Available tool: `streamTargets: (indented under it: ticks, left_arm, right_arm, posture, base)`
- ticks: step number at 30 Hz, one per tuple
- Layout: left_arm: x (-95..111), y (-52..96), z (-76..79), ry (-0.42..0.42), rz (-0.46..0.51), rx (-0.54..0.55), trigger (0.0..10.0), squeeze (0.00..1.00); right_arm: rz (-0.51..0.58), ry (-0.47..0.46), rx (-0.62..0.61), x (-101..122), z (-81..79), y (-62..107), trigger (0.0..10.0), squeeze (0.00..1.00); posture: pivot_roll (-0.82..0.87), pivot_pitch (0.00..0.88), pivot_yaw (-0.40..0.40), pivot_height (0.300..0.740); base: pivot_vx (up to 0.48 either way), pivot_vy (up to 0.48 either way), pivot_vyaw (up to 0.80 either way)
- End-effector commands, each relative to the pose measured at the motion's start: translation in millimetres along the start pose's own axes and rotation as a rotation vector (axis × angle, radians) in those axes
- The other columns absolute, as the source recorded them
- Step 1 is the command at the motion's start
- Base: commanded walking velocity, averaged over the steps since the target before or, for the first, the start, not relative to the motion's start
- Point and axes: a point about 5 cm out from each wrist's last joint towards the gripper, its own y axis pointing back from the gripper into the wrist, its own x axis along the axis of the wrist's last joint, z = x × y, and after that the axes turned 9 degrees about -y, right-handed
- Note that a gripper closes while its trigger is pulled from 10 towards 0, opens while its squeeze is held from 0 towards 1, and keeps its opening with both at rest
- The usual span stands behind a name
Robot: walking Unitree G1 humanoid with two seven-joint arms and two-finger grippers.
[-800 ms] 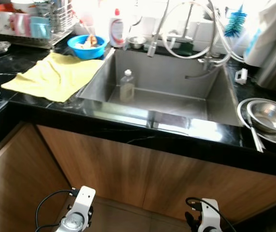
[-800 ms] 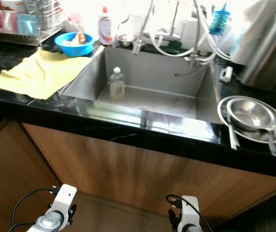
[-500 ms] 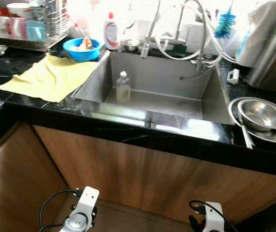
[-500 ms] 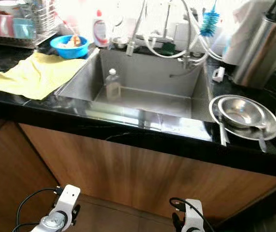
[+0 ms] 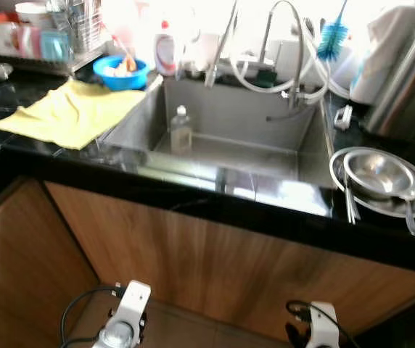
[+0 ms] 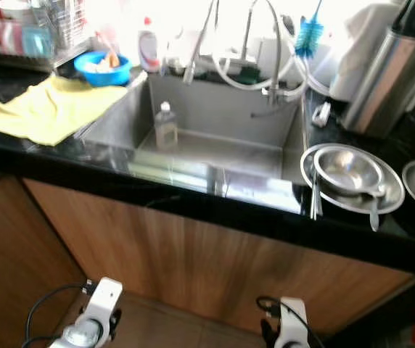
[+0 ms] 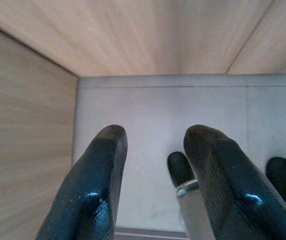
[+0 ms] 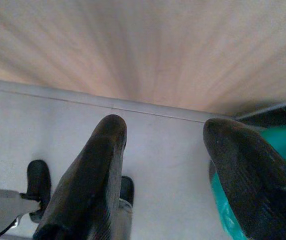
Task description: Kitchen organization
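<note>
A steel sink (image 5: pixel 265 123) is set into a black counter (image 5: pixel 193 192). A clear plastic bottle (image 5: pixel 181 130) stands upright inside the sink at its left. A yellow cloth (image 5: pixel 70 112) lies on the counter left of the sink. A blue bowl (image 5: pixel 120 71) with food scraps sits behind the cloth. Steel bowls and plates (image 5: pixel 381 181) with a spoon lie right of the sink. Both arms hang low by the wood cabinet front. My left gripper (image 7: pixel 153 145) is open over the floor. My right gripper (image 8: pixel 165 140) is open too, with nothing between its fingers.
A dish rack with mugs (image 5: pixel 40 40) stands at the back left. A detergent bottle (image 5: pixel 165 52), a tap with hoses (image 5: pixel 280 43) and a blue brush (image 5: pixel 331 40) line the back of the sink. A steel cylindrical holder stands at the right. A green object (image 8: pixel 278 150) lies on the floor.
The whole picture has shifted: the camera has moved, so the sink sits a little farther left and more of the dishes at the right shows. Both arms stay hanging low.
</note>
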Motion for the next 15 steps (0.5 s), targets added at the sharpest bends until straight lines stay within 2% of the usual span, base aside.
streamTargets:
  ticks: [1, 15]
  left_arm:
    - [-4.9, 0.6, -3.9, -0.005, -0.020, 0.008, 10.0, 0.00]
    - [-5.3, 0.7, -4.6, 0.014, -0.019, 0.010, 10.0, 0.00]
  right_arm:
    - [0.006, 0.000, 0.009, 2.1, -3.3, -1.0, 10.0, 0.00]
    - [0.039, 0.013, -0.007, 6.6, -1.8, -1.0, 10.0, 0.00]
  posture:
    - [-0.01, 0.000, -0.065, 0.740]
    - [-0.02, 0.000, -0.064, 0.740]
  base:
    - [0.000, 0.000, 0.00]
    - [0.000, 0.000, 0.00]
